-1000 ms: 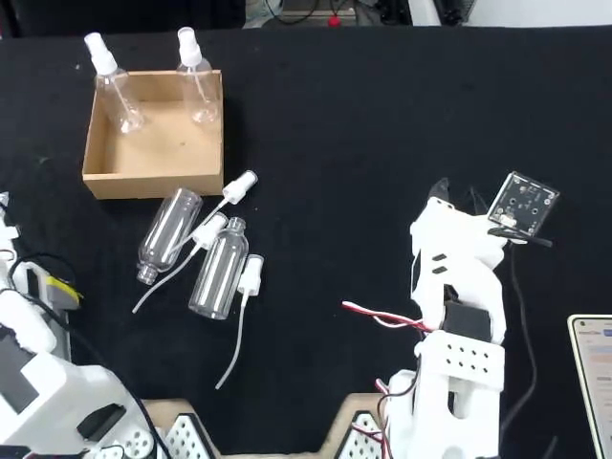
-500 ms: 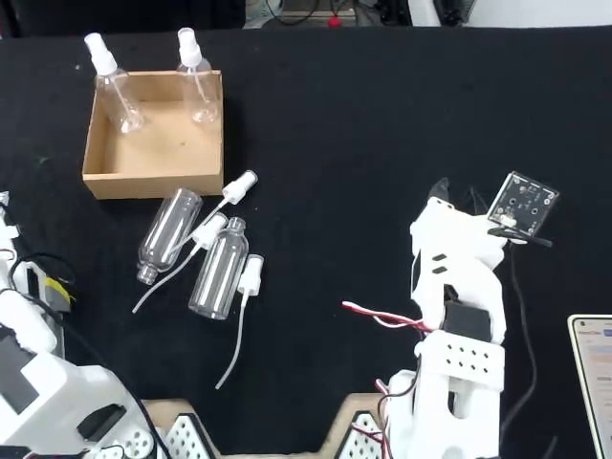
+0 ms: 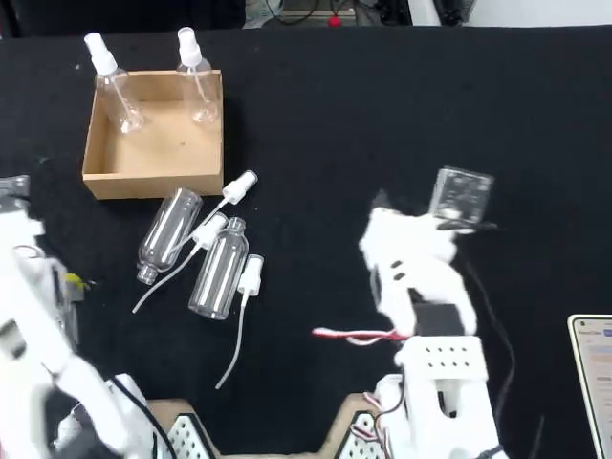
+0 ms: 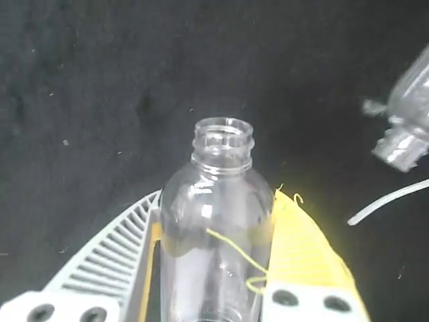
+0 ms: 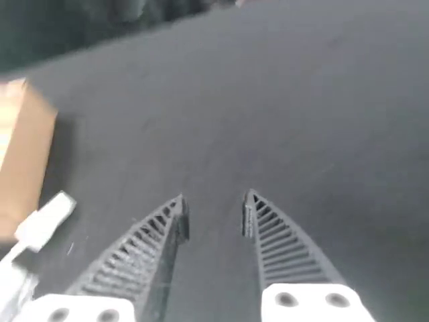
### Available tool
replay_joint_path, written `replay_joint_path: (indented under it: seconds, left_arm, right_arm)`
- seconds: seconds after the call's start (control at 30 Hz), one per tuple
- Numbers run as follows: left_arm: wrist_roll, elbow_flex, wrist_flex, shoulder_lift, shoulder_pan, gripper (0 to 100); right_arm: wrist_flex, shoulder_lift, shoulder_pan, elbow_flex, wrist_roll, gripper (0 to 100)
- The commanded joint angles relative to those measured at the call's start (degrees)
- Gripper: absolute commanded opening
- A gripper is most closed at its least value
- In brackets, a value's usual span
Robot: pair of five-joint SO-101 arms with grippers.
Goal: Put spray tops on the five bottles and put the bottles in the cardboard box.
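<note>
Two capped bottles (image 3: 120, 96) standing in box (image 3: 153, 182), far left. Capping step in hand: left gripper (image 4: 218, 204) clamped on open-necked bottle (image 4: 223, 144). Right gripper (image 5: 214, 218) spread, empty; next, probably fetch spray top (image 3: 251, 274) lying near box.

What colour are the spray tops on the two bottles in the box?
White. The plastic spray tops show best in the high view.

One shallow brown cardboard box (image 3: 153, 178). Five clear plastic bottles: two standing in it (image 3: 121, 100) (image 3: 201, 91), two lying beside it (image 3: 169, 229) (image 3: 220, 270), one open-necked in the left wrist view (image 4: 214, 221). Five white spray tops: two fitted (image 3: 98, 50) (image 3: 188, 45), three loose, with tubes (image 3: 241, 185) (image 3: 208, 229) (image 3: 251, 275).
</note>
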Motion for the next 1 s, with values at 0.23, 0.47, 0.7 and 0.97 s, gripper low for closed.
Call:
replay_joint_path:
  seconds: [0.23,0.47,0.7,0.97]
  left_arm:
    - [14.5,23.3,-6.3,-32.9,9.5,7]
    - [18.6,31.0,-6.2,-45.7,16.8,7]
    - [18.7,38.4,-6.2,-56.8,20.3,7]
    - [18.7,43.1,-6.2,-65.8,20.4,7]
  right_arm:
    - [5.5,-0.6,-19.5,-3.5,3.0,14.1]
    - [5.3,2.5,-24.4,-4.4,3.4,14.2]
    - [5.5,20.8,-25.4,-14.2,0.0,14.2]
    - [5.6,34.9,-32.7,-22.6,-14.3,14.2]
